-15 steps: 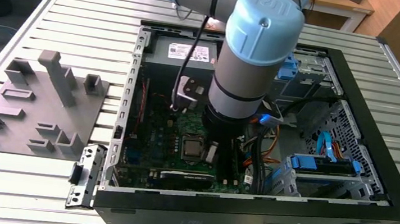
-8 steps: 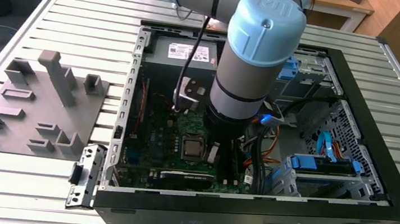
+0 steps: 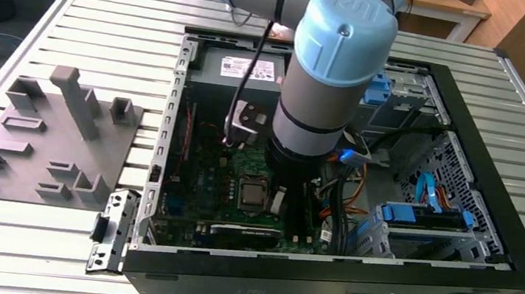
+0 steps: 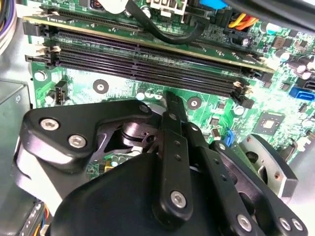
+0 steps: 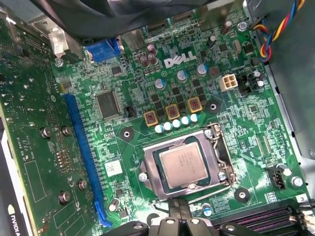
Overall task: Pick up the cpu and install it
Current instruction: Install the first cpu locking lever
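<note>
The gripper (image 4: 170,105) hangs low inside the open computer case (image 3: 495,188), its black linkage showing in the second wrist view with the fingers drawn up toward one another over the green motherboard (image 5: 236,132); whether they are fully pressed together I cannot tell, and nothing is visibly pinched between them. Just beyond them run the long memory slots (image 4: 147,59). In the first wrist view the cpu (image 5: 183,166) lies flat in its socket, framed by the shiny metal retention frame (image 5: 147,169), close to the gripper's knuckles at the picture's edge. In the exterior view the arm (image 3: 324,87) reaches down into the case and the cpu (image 3: 253,193) sits on the board just beside the arm's lower end. On the ribbed counter (image 3: 106,40), toward the exterior view's left, stands a grey fixture of plastic blocks (image 3: 46,137), close beside the case. By my judgement the placing step looks done, the chip seated and released; what remains calls for securing the socket without disturbing the chip.
</note>
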You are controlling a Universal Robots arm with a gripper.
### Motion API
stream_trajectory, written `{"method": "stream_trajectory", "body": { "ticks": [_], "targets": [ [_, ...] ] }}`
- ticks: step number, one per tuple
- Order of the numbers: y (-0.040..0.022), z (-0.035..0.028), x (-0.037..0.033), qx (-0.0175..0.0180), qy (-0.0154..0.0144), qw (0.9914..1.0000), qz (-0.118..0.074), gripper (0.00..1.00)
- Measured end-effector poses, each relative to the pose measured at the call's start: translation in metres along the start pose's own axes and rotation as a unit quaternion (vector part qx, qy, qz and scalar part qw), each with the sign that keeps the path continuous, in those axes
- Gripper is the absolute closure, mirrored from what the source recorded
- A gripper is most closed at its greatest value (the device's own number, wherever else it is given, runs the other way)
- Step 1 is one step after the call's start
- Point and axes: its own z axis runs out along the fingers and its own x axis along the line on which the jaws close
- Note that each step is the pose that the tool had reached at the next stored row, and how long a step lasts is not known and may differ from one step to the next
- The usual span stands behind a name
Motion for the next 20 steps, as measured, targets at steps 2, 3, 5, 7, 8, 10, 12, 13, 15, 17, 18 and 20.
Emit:
{"method": "stream_trajectory", "body": {
  "ticks": [2,3,5,7,8,10,12,13,15,17,18,20],
  "targets": [
    [0.0002,-0.0016,0.0001,0.0,-0.0002,1.0,0.0,0.89],
    [0.0003,-0.003,0.0002,0.0,-0.0002,1.0,0.0,0.89],
    [0.0003,-0.007,0.0003,0.0,0.0,1.0,0.0,0.89],
    [0.0003,-0.012,0.0005,0.0,0.0002,1.0,0.0,0.89],
    [0.0003,-0.0151,0.0006,0.0,0.0002,1.0,0.0,0.89],
    [0.0003,-0.0219,0.0008,0.0,0.0001,1.0,0.0,0.89],
    [0.0003,-0.0277,0.001,0.0,0.0001,1.0,0.0,0.89],
    [0.0003,-0.0296,0.0011,0.0,0.0002,1.0,0.0,0.89],
    [0.0003,-0.0298,0.0011,0.0,0.0,1.0,0.0,0.89],
    [0.0003,-0.0298,0.0011,0.0,0.0,1.0,0.0,0.89],
    [0.001,-0.0297,0.0013,0.0002,0.0001,1.0,0.0,0.89],
    [0.0058,-0.0294,0.0025,0.0018,-0.0009,1.0,0.0,0.89]
  ]
}}
